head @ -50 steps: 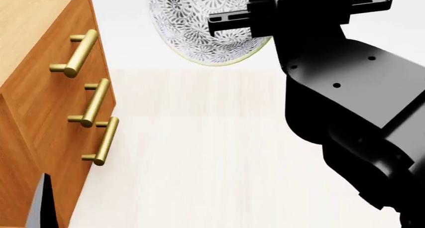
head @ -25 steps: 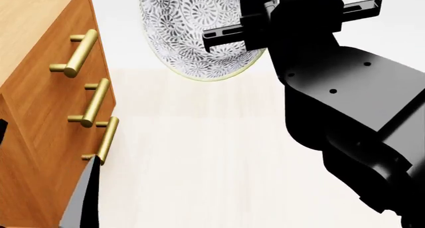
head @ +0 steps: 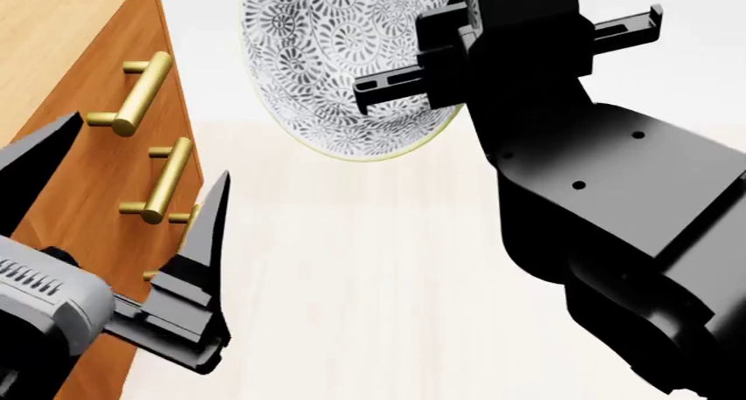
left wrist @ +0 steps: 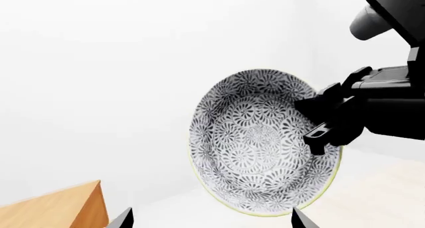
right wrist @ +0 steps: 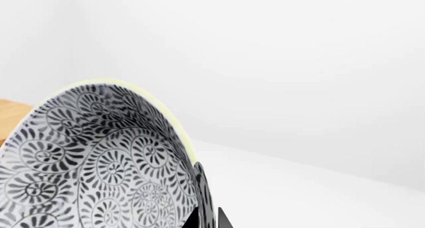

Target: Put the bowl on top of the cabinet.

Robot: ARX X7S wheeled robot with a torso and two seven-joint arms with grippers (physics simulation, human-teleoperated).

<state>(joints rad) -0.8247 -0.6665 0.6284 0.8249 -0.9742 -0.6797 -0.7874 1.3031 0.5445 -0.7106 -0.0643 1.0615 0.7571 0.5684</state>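
Observation:
The bowl, white with a dense dark floral pattern, hangs tilted on edge in the air to the right of the cabinet. My right gripper is shut on its rim. In the right wrist view the bowl's wall runs between the two fingertips of the right gripper. My left gripper is open and holds nothing, in front of the cabinet's drawer handles. In the left wrist view the bowl is ahead of the left gripper, apart from it, with the right gripper clamped on its edge.
Three brass bar handles stick out of the cabinet's front. Its flat wooden top shows as a corner in the left wrist view and at the edge of the right wrist view. Pale floor lies below.
My left gripper has risen into the head view from the lower left, open, in front of the drawer handles. The bowl and right gripper have moved down.

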